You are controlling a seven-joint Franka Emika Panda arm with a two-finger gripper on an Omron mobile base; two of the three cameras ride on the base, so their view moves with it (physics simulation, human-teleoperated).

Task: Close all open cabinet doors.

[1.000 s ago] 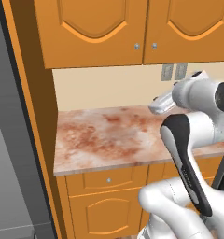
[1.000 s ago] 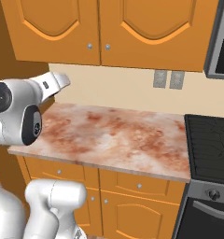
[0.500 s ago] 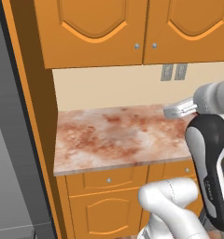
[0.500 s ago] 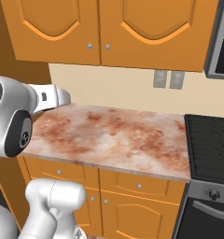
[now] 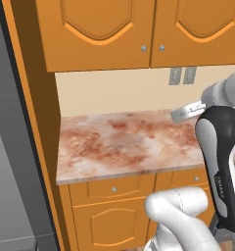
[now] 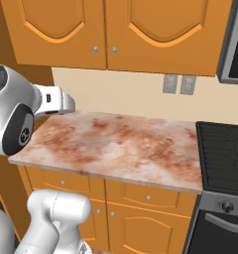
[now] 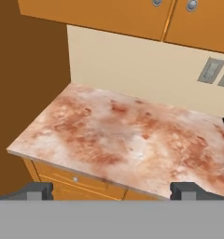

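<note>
Two tall orange-brown cabinet doors hang above the counter, the left door (image 5: 97, 29) and the right door (image 5: 202, 24). They lie flush with each other, their silver knobs side by side at the meeting edge. The right base view shows the same pair, left door (image 6: 56, 25) and right door (image 6: 160, 25). Their lower edges with the knobs show at the top of the hand view (image 7: 100, 14). My gripper (image 7: 111, 189) is open and holds nothing, its tips wide apart, hovering in front of the counter, short of its front edge. The gripper (image 5: 188, 112) (image 6: 59, 101) is well clear of both doors.
A reddish marbled counter (image 5: 124, 142) runs under the doors, with lower drawers (image 5: 112, 188) beneath. Two wall outlets (image 6: 179, 84) sit on the backsplash. A black stove (image 6: 222, 149) borders the counter on the right, and a tall brown side panel (image 5: 34, 98) on the left.
My hand has sunk lower and drifted a little toward the stove side in front of the counter, and the arm's links have swung with it. The doors look the same.
</note>
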